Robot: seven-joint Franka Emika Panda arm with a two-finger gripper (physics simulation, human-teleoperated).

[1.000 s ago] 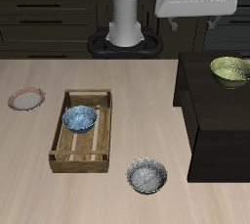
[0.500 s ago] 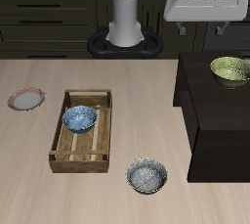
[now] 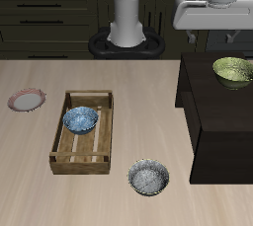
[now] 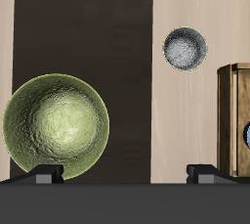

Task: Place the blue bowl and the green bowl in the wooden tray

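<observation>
Hanging high over the dark raised block (image 3: 222, 112), the white two-finger gripper (image 3: 219, 36) carried nothing; its fingertips (image 4: 44, 172) stood wide apart in the wrist view, with the table, block and part of the green bowl showing between them. That dark rectangular block (image 4: 93, 52) lay directly below the gripper, resting on the pale wooden table (image 3: 138, 121). Well away from the gripper, out on the open tabletop, sat the rectangular light-brown wooden tray (image 3: 83, 131) with low sides and a slatted bottom; only one end of it (image 4: 232, 115) showed in the wrist view. The small round olive-green bowl (image 3: 233, 70) with a pale patterned interior sat upright on the block, just beneath and slightly off to one side of the gripper (image 4: 57, 128). The small light-blue speckled bowl (image 3: 80, 120) with its darker rim rested inside the tray, toward its back end. A grey speckled bowl (image 3: 148, 178) with a dark rim stood on the table near the tray's front corner, apart from it (image 4: 184, 49). Farthest from the gripper lay a small pink-rimmed plate (image 3: 27, 101).
</observation>
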